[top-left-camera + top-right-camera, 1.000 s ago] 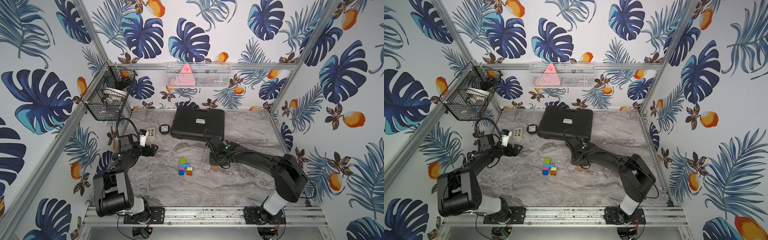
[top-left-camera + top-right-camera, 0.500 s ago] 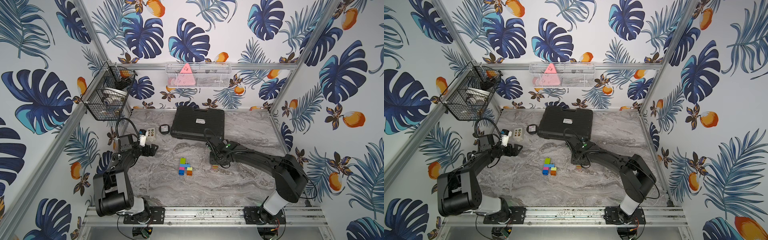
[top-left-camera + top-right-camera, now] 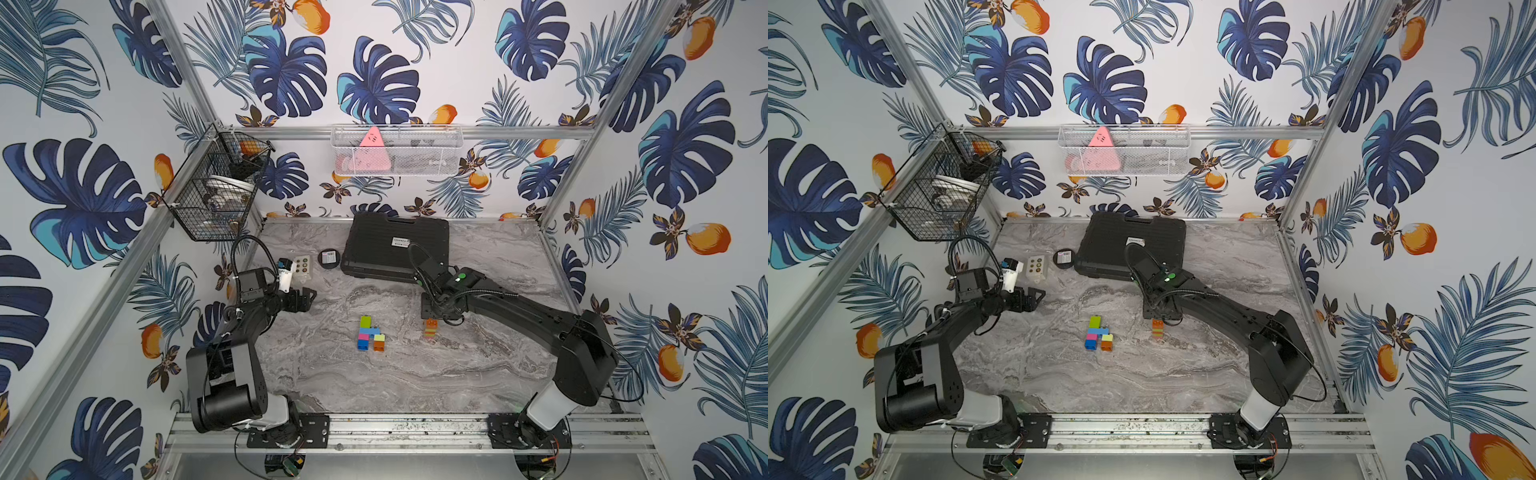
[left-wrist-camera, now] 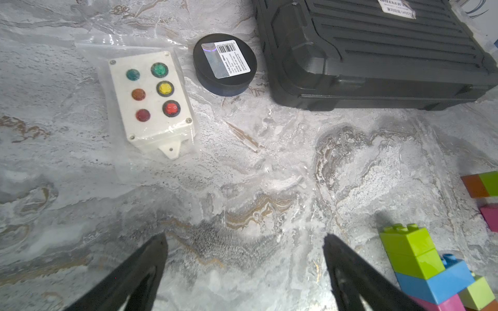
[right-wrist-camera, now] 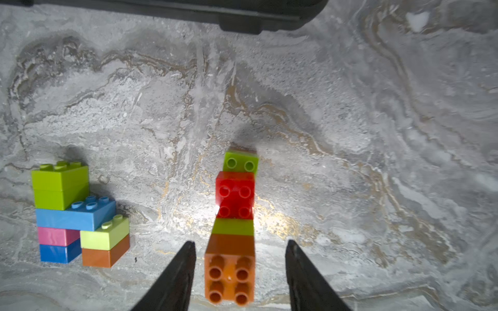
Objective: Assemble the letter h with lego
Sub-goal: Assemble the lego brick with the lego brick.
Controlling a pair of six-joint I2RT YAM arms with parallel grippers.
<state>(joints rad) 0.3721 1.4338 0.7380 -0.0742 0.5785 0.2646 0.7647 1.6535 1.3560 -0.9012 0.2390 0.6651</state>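
A joined lego cluster (image 3: 368, 332) (image 3: 1098, 333) of lime, blue, pink and orange bricks lies mid-table; it also shows in both wrist views (image 5: 75, 215) (image 4: 425, 265). To its right stands a small lego stack (image 3: 430, 328) (image 3: 1158, 328) topped by an orange brick (image 5: 229, 277) with lime under it. Red and lime studded bricks show just beyond it. My right gripper (image 3: 436, 316) (image 5: 238, 245) hangs over this stack, open, with a gap between each finger and the orange brick. My left gripper (image 3: 305, 297) (image 4: 245, 239) is open over bare table, left of the cluster.
A black case (image 3: 395, 245) lies at the back, just behind the right gripper. A white button box in a clear bag (image 4: 148, 99) and a black round puck (image 4: 225, 63) sit near the left gripper. A wire basket (image 3: 216, 187) hangs on the left wall.
The right gripper's jaws have spread apart around the orange-topped stack, which stays in place. The left arm has not moved.
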